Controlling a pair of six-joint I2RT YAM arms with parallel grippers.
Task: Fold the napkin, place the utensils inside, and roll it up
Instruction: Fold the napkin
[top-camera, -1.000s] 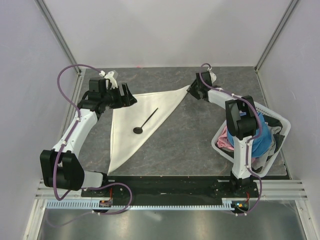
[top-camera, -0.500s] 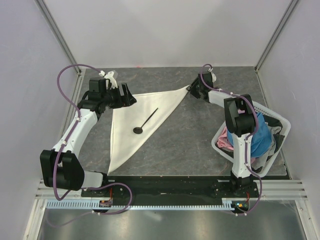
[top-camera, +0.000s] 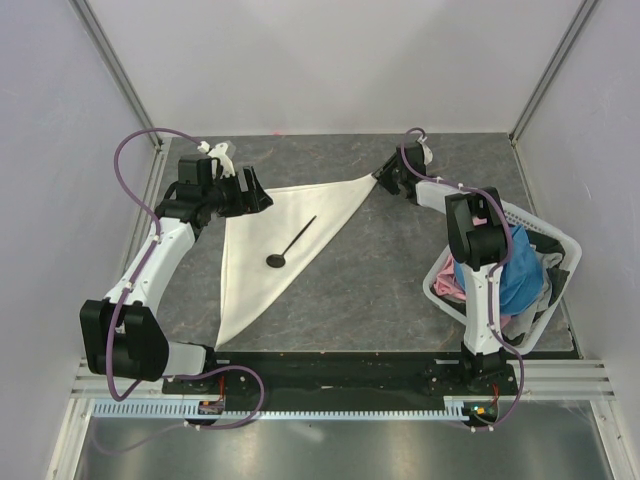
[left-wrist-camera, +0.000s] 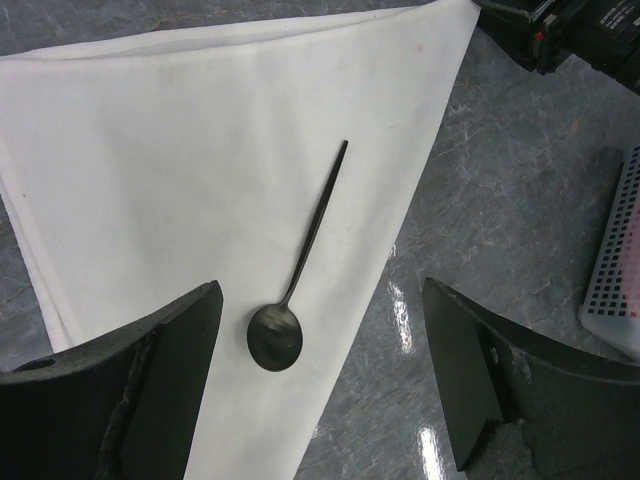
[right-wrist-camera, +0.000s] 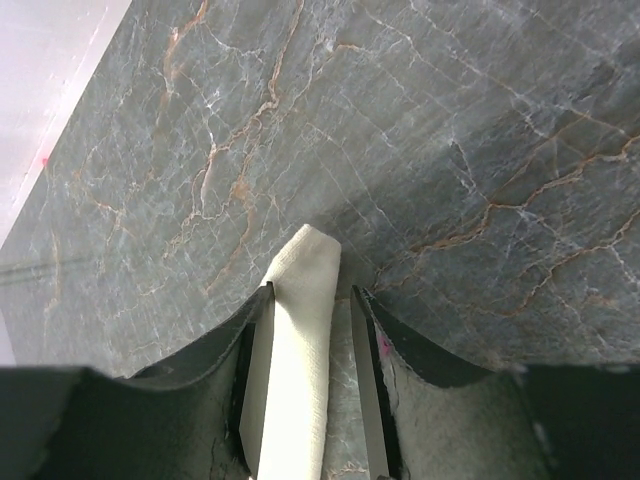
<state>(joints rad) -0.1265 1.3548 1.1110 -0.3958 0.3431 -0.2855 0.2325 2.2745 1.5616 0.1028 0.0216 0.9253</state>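
2 of 3 done: napkin (top-camera: 250, 250) folded, spoon (top-camera: 296, 240) on it, roll pending. Left gripper (left-wrist-camera: 320, 288) wide open, empty; right gripper (right-wrist-camera: 312, 292) half-open astride napkin corner.

Matt cloth napkin (left-wrist-camera: 180, 150); glossy table (left-wrist-camera: 500, 200)

left fingers (left-wrist-camera: 150, 385) spread wide, right fingers (right-wrist-camera: 215, 350) only narrowly parted

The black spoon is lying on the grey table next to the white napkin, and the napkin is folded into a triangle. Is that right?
Not quite. The spoon is lying on the napkin, not on the table next to it. The left wrist view shows white cloth all around the spoon. The rest is right: the napkin is folded into a triangle.
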